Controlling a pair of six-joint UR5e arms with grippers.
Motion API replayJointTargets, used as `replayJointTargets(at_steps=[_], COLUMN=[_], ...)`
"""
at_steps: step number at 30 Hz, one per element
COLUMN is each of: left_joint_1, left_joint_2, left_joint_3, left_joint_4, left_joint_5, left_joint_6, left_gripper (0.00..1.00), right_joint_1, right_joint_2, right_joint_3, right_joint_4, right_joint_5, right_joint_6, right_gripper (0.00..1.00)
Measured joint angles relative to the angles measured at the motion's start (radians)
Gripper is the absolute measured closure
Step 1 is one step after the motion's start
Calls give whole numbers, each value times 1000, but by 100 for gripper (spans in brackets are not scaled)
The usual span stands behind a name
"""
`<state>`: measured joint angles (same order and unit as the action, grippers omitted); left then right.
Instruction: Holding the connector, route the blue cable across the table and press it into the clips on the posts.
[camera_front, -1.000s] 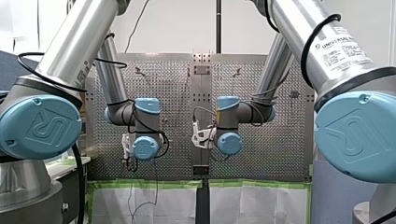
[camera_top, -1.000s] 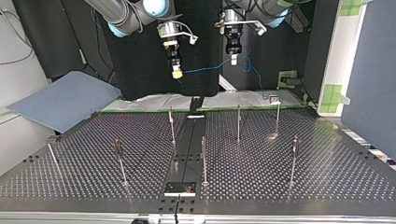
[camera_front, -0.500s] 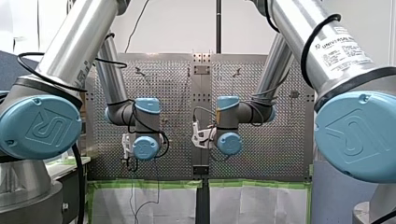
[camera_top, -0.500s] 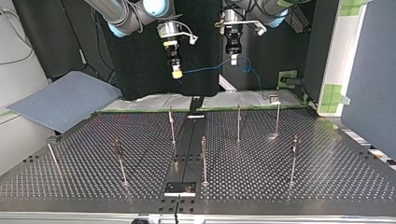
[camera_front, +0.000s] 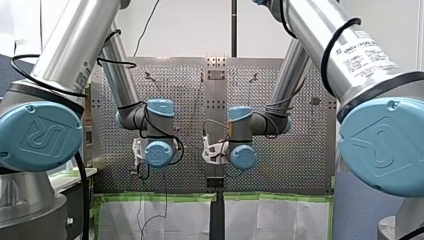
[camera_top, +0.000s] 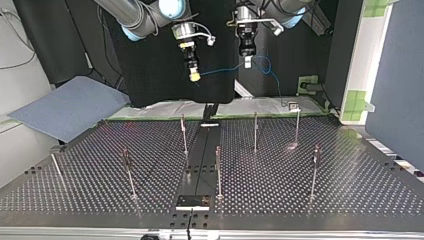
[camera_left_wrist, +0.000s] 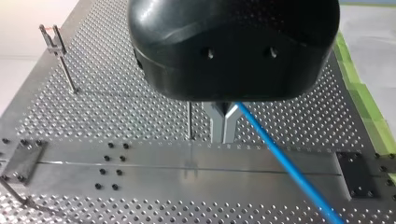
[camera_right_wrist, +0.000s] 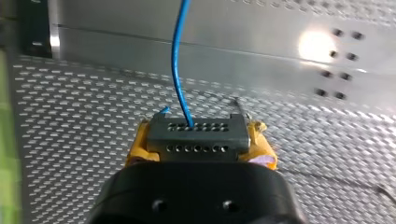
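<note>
Connector (camera_right_wrist: 197, 134): grey block with two rows of small holes. It sits across the tip of my right gripper (camera_right_wrist: 198, 144), in the air above the table (camera_top: 350, 185).
Right gripper: its two yellow pads (camera_right_wrist: 262, 151) are clamped on the connector, one on each short end. In the top view it hangs a little left of the middle and points down.
Blue cable (camera_top: 220, 71): it comes out of the connector and runs almost level through the air to my left gripper (camera_top: 247, 62). Past that gripper it makes a loop and runs down to the top of the back right post in the top view.
Left gripper: its metal fingers (camera_left_wrist: 217, 123) are pressed together with the blue cable pinched between them. In the left wrist view the cable leaves the fingers on one side and slants away over the table.
Posts (camera_top: 255, 131): thin upright rods spread over the table, well below both grippers. The cable is well apart from all but the back right post.
Clips (camera_left_wrist: 51, 36): one small fork shows on top of a post in the left wrist view, well apart from the fingers.
Strip (camera_left_wrist: 187, 168): smooth metal band across the table, under the left gripper.
</note>
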<state>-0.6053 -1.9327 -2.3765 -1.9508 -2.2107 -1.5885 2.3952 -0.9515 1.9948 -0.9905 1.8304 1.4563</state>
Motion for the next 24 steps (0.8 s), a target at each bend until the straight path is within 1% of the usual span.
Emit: replayJointTargets(at_steps=[2,5,8,10,19,22,24], left_joint_1=[-17,-28,-31,-31,-31,-32,-33], left_joint_2=[17,28,31,31,30,23,31], left_joint_3=[0,0,1,1,0,-5,-5], left_joint_4=[-21,-53,-74,-80,-84,-70,-63], left_joint_5=[-12,-18,-20,-20,-21,-24,-26], left_joint_6=[2,4,4,4,5,21,37], left_gripper=[100,100,100,100,100,100,100], right_joint_1=[2,3,3,3,4,15,24], right_joint_2=[21,42,49,51,51,40,27], right_joint_3=[-2,-2,-3,-3,-4,-15,-27], right_joint_4=[21,55,87,98,109,120,133], right_joint_5=[0,0,0,0,1,12,23], right_joint_6=[-1,-2,-2,-2,-3,-10,-10], right_gripper=[100,100,100,100,100,100,100])
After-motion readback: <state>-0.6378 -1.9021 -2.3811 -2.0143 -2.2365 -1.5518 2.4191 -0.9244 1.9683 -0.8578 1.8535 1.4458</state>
